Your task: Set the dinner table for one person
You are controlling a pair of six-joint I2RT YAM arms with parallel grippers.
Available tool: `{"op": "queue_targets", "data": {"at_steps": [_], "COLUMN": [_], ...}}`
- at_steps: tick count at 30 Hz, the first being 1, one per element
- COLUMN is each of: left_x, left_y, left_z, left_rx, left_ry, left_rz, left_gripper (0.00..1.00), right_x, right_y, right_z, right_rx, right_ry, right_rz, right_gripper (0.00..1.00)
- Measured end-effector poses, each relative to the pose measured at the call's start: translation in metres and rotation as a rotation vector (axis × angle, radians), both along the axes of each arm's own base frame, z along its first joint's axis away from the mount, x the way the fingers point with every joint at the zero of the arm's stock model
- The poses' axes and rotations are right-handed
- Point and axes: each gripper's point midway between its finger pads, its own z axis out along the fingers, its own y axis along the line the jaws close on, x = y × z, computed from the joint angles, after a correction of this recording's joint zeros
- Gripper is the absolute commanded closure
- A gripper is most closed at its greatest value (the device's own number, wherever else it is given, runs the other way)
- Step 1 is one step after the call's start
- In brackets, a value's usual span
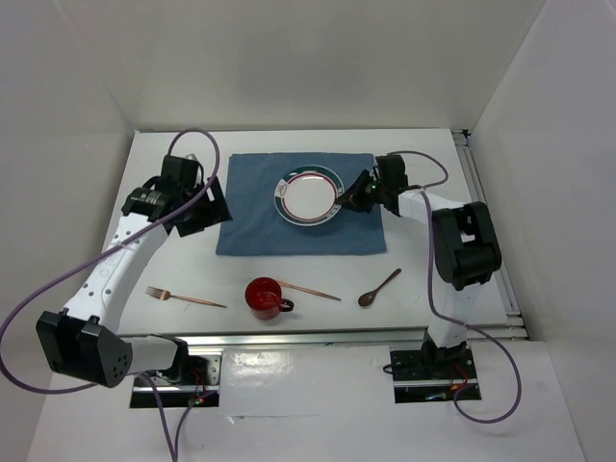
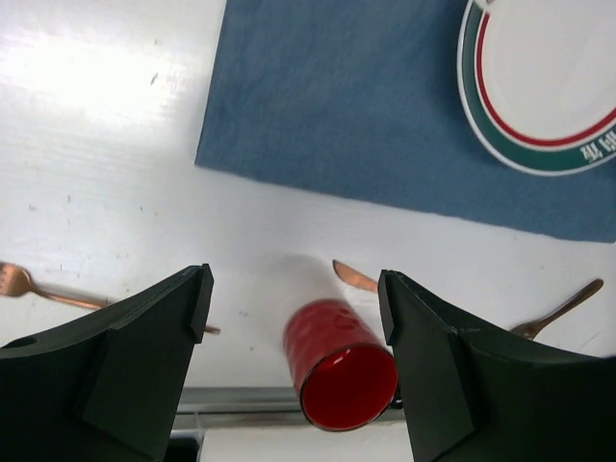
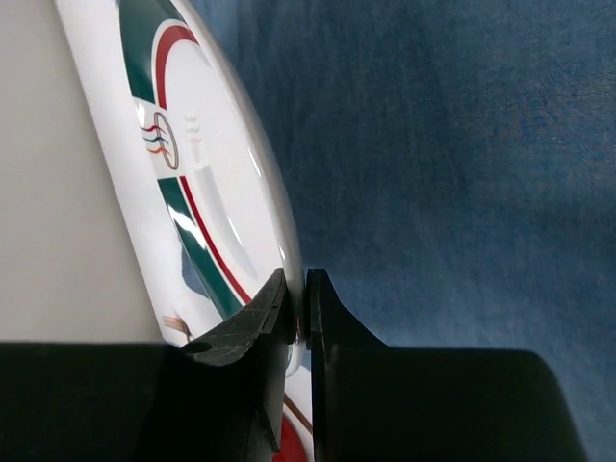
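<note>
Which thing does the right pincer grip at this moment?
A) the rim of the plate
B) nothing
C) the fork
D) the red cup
A: in the right wrist view, the two fingers of the right pincer are closed on the edge of the plate.

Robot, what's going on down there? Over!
Right gripper: jaws shut on plate rim, over placemat. Left gripper: jaws open, empty. Cup, fork, knife, spoon on dinner table. Nothing blocking.

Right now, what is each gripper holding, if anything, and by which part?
The right gripper pinches the plate by its rim, on the side nearest that arm. The left gripper is open and holds nothing.
</note>
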Motion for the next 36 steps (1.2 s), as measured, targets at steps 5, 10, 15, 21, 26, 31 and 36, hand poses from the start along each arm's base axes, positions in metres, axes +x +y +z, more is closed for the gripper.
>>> {"op": "queue_targets", "data": {"at_steps": [5, 10, 15, 21, 26, 31, 36], "left_x": [-0.022, -0.033, -0.036, -0.035, -0.032, -0.025, -0.028], "left_y": [0.001, -0.001, -0.002, 0.002, 0.013, 0.026, 0.033], "left_z": [-0.014, -0.027, -0.03, -0.031, -0.025, -0.009, 0.0], "left_rx": [-0.023, -0.044, -0.049, -0.037, 0.01, 0.044, 0.053], "left_ry": [0.041, 0.08, 0.095, 0.093, 0.073, 0.01, -0.023], "left_rz": [0.013, 0.021, 0.02, 0.051, 0.096, 0.171, 0.211], "left_gripper": [0.13, 0.13, 0.13, 0.11, 0.11, 0.11, 0.11], "right_x": [-0.002, -0.008, -0.002, -0.005, -0.031, -0.093, -0.169], "right_y": [0.01, 0.017, 0.019, -0.006, 0.0, 0.07, 0.133], "right_z": [-0.029, -0.049, -0.044, -0.019, 0.054, 0.105, 0.087], "right_rx": [-0.001, -0.015, -0.075, -0.277, -0.387, -0.353, -0.32], "right_ry": [0.064, 0.114, 0.083, 0.011, -0.18, -0.371, -0.388], "right_rz": [0.031, 0.055, 0.083, 0.04, 0.084, 0.357, 0.696], "right_gripper": [1.0, 0.44, 0.01, 0.01, 0.02, 0.07, 0.05]}}
